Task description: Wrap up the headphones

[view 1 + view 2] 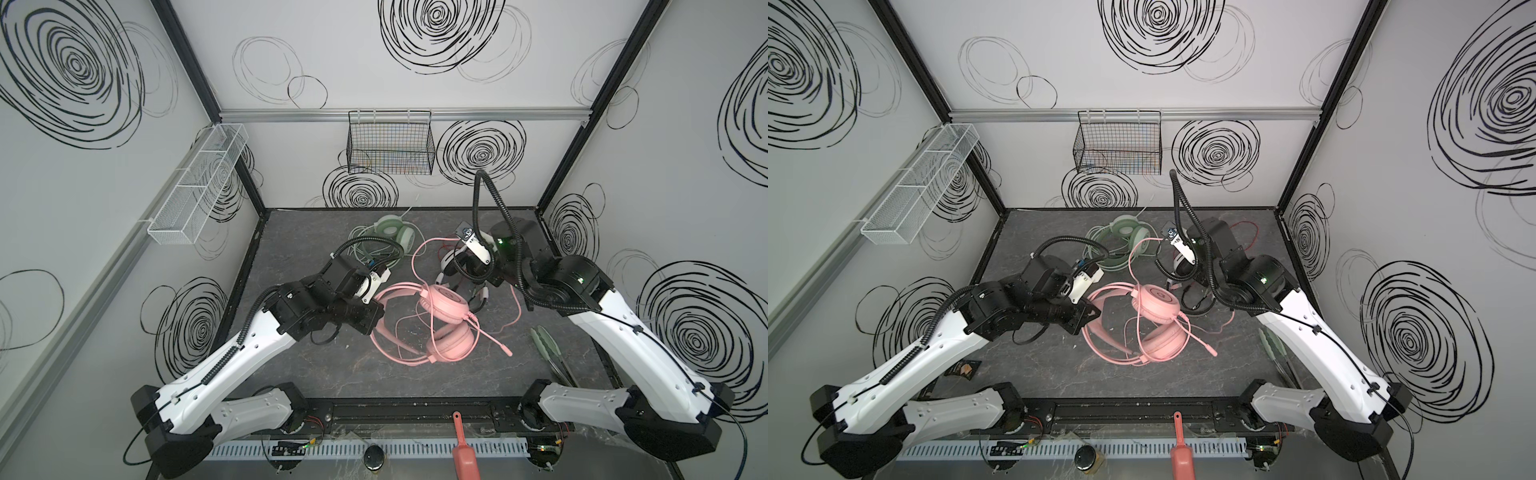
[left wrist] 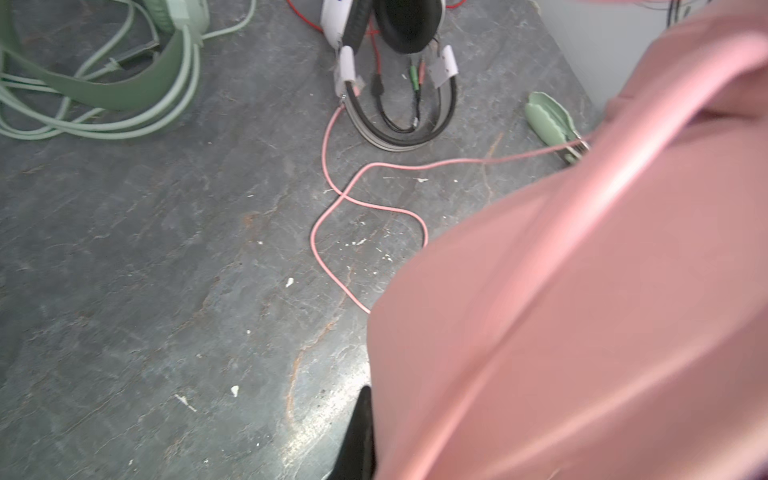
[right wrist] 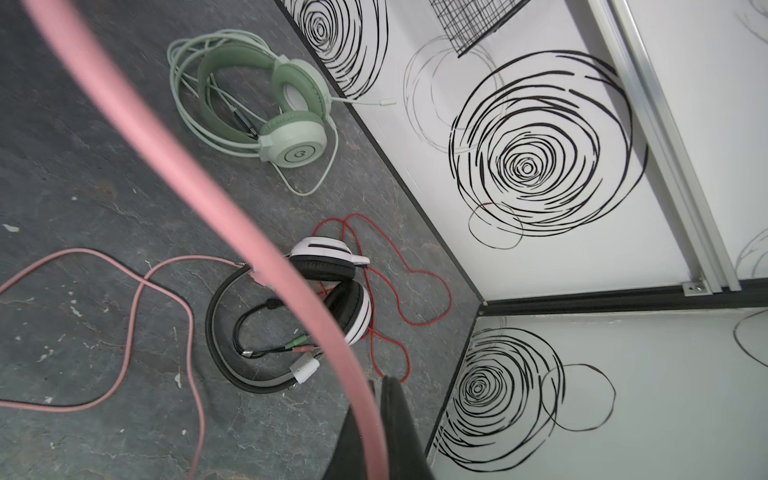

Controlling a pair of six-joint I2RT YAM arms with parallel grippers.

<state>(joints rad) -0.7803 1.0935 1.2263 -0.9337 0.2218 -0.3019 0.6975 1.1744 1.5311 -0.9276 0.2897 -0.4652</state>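
Salmon-red plastic comes first: a scoop (image 1: 465, 453) lies at the very front, outside the dark stone-patterned worktop (image 1: 332, 370). A little further in, on the right, pale green tongs (image 1: 545, 343) lie partly under the right arm. In the middle of the worktop we see the pink headset (image 1: 445, 308), with its two ear cups close together and its microphone boom pointing to the front right. Its headband reaches to the left, where the left gripper (image 2: 372, 409) is clenched on it. In the left wrist view the pink band fills the picture beside one black finger (image 2: 358, 432). The headset is at least partly lifted off the surface. The pink cable (image 3: 199, 166) goes up to the right gripper (image 3: 376, 401), which hangs above the worktop and pinches this cable between closed fingers. The loose part of the cable lies in curves and reaches the headband of the white-and-black headset (image 3: 353, 307), which lies under the right arm, its thin red cable looped toward the rear corner. Furthest, near the back wall, the green headset (image 3: 297, 141) lies with its pale green cable in loops around it. Above it a black wire basket (image 1: 390, 145) hangs on the wall.
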